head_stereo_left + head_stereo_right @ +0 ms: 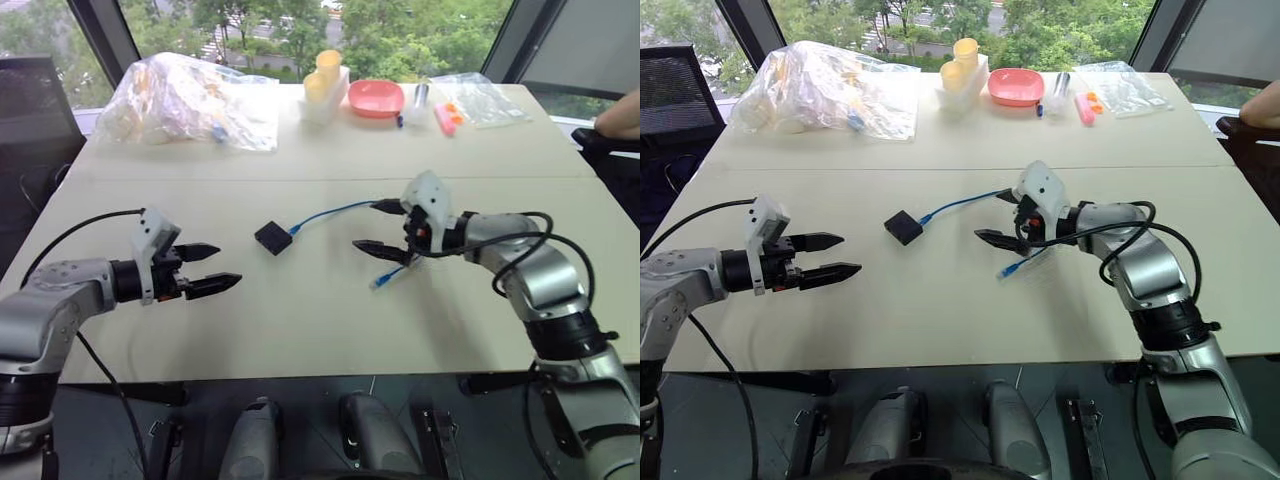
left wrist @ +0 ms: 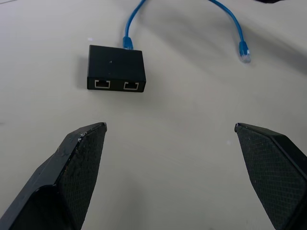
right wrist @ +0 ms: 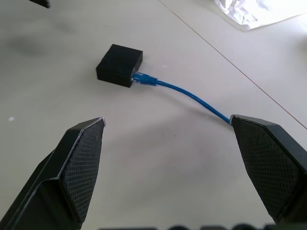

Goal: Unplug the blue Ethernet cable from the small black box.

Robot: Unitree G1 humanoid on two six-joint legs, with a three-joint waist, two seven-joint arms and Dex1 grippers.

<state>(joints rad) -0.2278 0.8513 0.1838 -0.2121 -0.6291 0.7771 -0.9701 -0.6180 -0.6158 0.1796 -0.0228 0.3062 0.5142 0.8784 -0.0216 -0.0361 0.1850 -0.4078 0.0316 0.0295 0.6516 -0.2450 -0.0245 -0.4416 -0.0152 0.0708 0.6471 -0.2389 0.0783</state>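
The small black box (image 1: pixel 272 238) lies flat on the beige table (image 1: pixel 300 320), between my two grippers. One plug of the blue Ethernet cable (image 1: pixel 335 212) sits in the box's side (image 3: pixel 143 78); the cord runs right and passes under my right gripper (image 1: pixel 378 226), and its free plug (image 1: pixel 380 281) rests on the table. That gripper hovers open just right of the box, its far finger over the cord. My left gripper (image 1: pixel 214 267) is open a short way left of the box, facing its two empty ports (image 2: pixel 115 85).
At the table's far side lie a crumpled clear plastic bag (image 1: pixel 190 100), a white holder with yellow cups (image 1: pixel 325 88), a pink bowl (image 1: pixel 376 97) and a clear bag with small items (image 1: pixel 470 100). A person's arm (image 1: pixel 620 115) rests at the far right edge.
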